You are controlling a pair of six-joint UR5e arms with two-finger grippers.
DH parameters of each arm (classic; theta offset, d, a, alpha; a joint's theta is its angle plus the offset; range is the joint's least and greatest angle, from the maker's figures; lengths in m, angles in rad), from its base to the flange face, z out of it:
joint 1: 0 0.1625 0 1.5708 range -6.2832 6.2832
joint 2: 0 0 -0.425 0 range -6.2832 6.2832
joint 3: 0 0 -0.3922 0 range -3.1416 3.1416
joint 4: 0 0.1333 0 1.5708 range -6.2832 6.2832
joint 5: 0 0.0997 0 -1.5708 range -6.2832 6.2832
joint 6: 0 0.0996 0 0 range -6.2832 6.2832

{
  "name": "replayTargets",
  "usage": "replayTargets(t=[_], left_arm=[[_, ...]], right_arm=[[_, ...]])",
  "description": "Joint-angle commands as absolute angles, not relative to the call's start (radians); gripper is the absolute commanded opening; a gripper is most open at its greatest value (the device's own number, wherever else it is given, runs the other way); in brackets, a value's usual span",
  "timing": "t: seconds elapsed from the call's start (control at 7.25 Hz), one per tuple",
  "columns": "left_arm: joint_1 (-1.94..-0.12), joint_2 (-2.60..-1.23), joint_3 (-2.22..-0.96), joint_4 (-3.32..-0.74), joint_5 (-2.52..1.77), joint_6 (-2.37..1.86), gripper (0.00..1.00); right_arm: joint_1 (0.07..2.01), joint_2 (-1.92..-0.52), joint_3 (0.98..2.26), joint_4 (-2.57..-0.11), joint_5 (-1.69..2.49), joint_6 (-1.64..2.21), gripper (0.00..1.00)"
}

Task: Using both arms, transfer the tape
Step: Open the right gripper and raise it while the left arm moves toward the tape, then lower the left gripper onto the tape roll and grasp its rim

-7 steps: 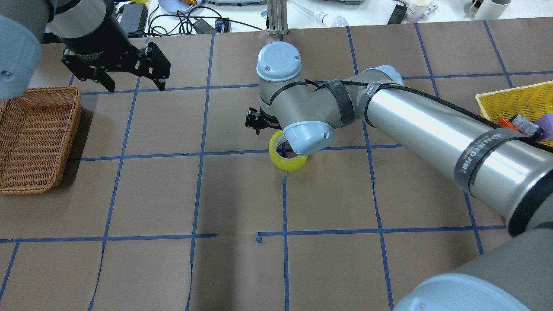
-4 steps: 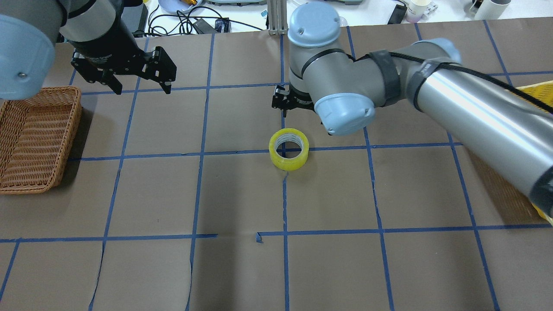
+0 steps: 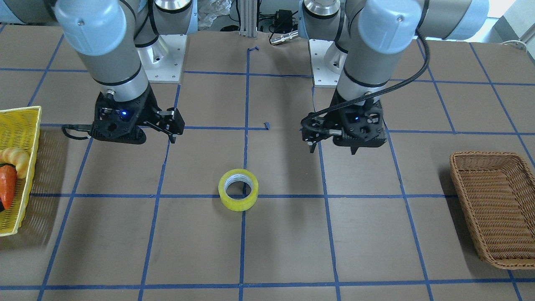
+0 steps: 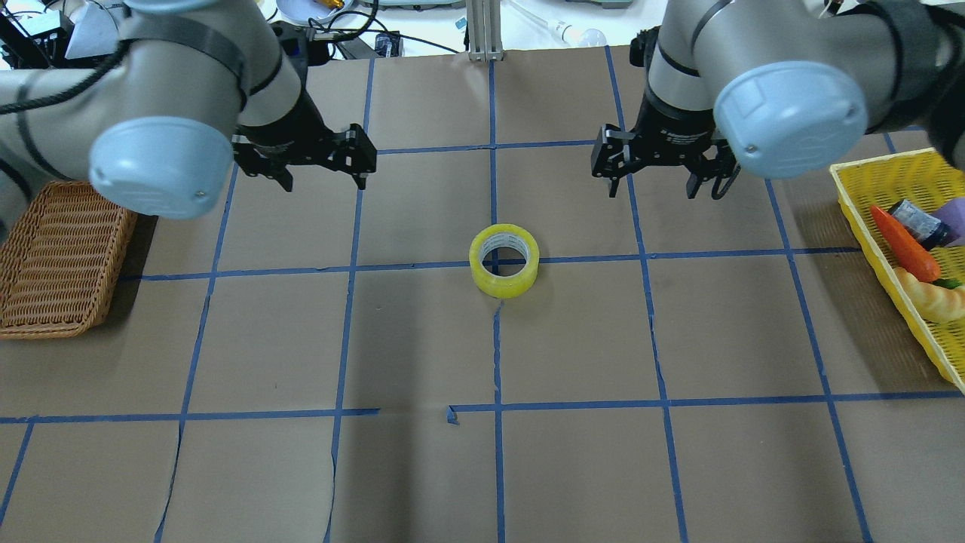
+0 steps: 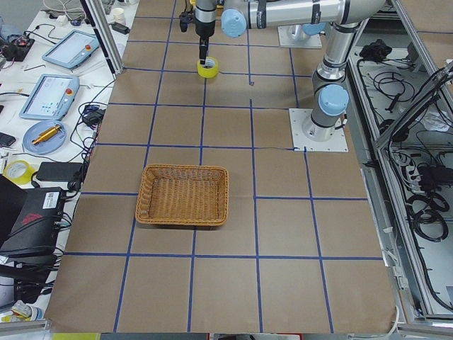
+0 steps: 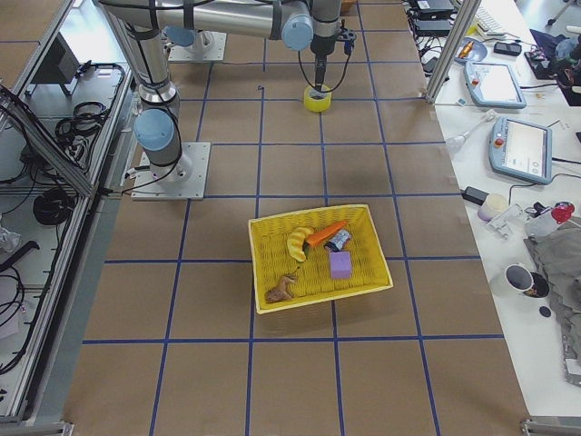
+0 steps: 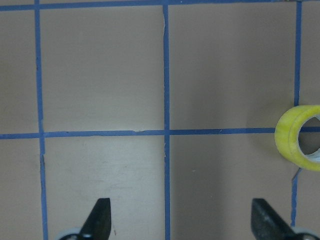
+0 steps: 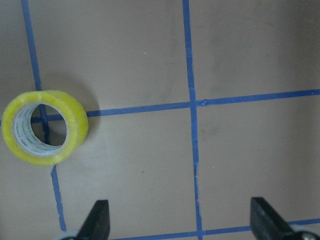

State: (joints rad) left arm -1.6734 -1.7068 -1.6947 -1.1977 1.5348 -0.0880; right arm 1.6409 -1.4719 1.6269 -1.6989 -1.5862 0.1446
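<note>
The yellow tape roll [image 4: 504,260] lies flat on the brown table at its middle, with nothing touching it. It also shows in the front view [image 3: 238,189]. My left gripper [image 4: 324,177] hangs open and empty above the table, to the left of the tape. My right gripper [image 4: 650,188] hangs open and empty to the right of it. In the left wrist view the tape [image 7: 300,137] is at the right edge, beyond the fingertips [image 7: 100,222]. In the right wrist view the tape [image 8: 45,127] is at the left.
A brown wicker basket [image 4: 60,256] stands at the table's left edge. A yellow basket [image 4: 889,162] with a carrot, a banana and other items stands at the right edge. Blue tape lines grid the brown paper. Cables and devices lie beyond the far edge.
My right arm has lifted off the tape and swung back to the right. My left arm has moved in toward the middle. The tape has stayed in place.
</note>
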Motion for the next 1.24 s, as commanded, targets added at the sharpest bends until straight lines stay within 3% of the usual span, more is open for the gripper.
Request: replayTargets(t=[0.0,0.83,0.97,1.1], left_arm=[[-1.738,-1.855,-1.790,-0.941,1.402,-0.149,1.00],[-1.867,-2.094,-1.790,-0.683,1.410,-0.256,1.00],[-1.874,-2.115,-1.793,-0.645,1.399,-0.267,0.88],[-1.878,-2.126,-1.795,-0.643,1.397,-0.296,0.64]], right_arm=[[1.595,-1.549,1.623,-1.619,-1.589,0.094,1.00],[1.598,-1.583,1.631,-1.617,-1.592,0.097,1.00],[1.598,-1.583,1.631,-1.618,-1.592,0.097,1.00],[1.598,-1.583,1.631,-1.618,-1.589,0.098,1.00]])
